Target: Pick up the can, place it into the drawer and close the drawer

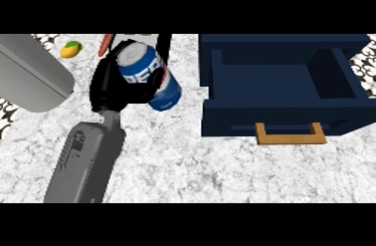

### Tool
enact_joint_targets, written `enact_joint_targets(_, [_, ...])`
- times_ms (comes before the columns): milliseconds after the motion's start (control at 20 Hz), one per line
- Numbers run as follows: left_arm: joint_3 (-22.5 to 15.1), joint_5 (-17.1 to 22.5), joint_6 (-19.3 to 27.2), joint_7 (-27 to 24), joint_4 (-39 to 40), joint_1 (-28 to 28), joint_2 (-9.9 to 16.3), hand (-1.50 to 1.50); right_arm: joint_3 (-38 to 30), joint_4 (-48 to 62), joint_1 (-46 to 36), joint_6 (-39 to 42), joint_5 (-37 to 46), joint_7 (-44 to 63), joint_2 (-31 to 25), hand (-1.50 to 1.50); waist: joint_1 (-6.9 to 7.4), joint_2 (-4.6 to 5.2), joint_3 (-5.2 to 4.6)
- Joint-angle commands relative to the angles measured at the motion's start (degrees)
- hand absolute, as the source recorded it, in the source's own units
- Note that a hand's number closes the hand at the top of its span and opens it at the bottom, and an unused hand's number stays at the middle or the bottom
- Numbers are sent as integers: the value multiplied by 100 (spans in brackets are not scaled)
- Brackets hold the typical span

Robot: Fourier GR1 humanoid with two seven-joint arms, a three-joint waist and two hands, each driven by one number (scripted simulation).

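Can in hand, drawer waiting open

Left hand (117, 85) had its fingers curled round the blue can (150, 75); best bet was keeping it level while swinging over to the drawer (283, 113).

Bystanders on the marbled desk (220, 170)

A yellow-green fruit (70, 49) and an orange carrot-like stick (105, 44) lie near the far edge; a big grey rounded object (29, 70) fills the left corner.

Single head view, steeply down on counter (220, 165), close range, forearm entering from below.
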Motion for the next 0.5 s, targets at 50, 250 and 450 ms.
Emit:
enact_joint_targets(50, [-306,-69,675,359,330,-852,-14,150,-23,173,-166,158,150,-52,48,-150,-38,14,0])
enact_joint_targets(250, [-563,-164,1125,778,290,-1373,-13,150,-273,-39,-101,12,-410,237,-249,-150,-79,4,0])
enact_joint_targets(450, [-464,-79,1059,451,831,-1704,-14,150,-51,50,-17,179,-64,-66,89,-150,-69,14,0])
